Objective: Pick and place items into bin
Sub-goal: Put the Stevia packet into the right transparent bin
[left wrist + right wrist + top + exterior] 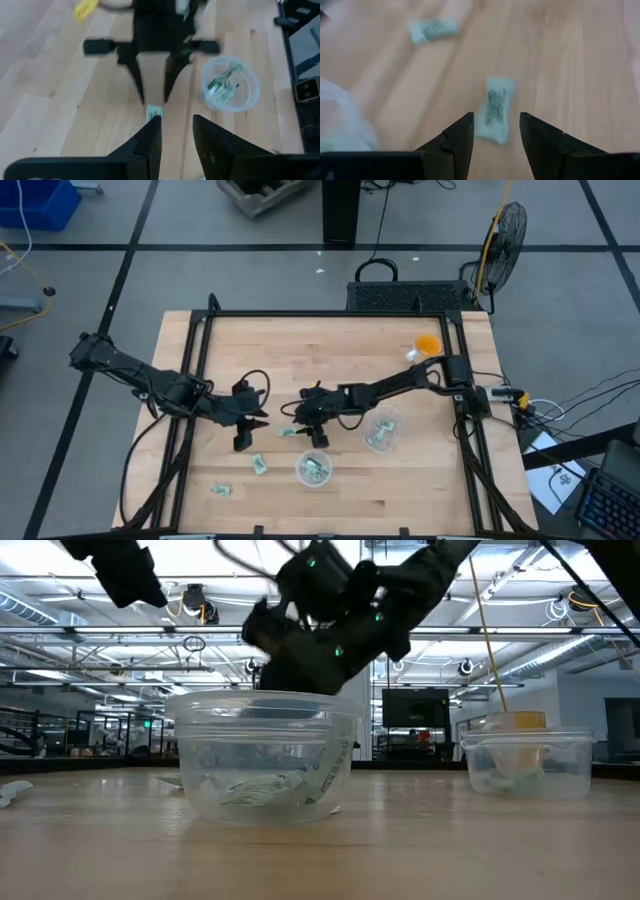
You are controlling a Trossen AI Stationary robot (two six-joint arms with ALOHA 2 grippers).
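Small green-and-white wrapped pieces lie flat on the wooden table: one (288, 432) between the two grippers, two more (258, 464) (221, 490) nearer the near edge. My right gripper (307, 430) is open, its fingers on either side of that piece (495, 115) without touching it. My left gripper (256, 425), also open, faces it from the table's left; the same piece (153, 111) lies just ahead of one fingertip. Two clear cups (314, 469) (381, 432) hold more pieces.
An orange cup (427, 343) stands near the table's far right corner. In the low view the near clear cup (265, 755) stands in front of my right gripper (320, 630). A black frame (300, 314) runs round the table. Bare wood lies toward the far and near edges.
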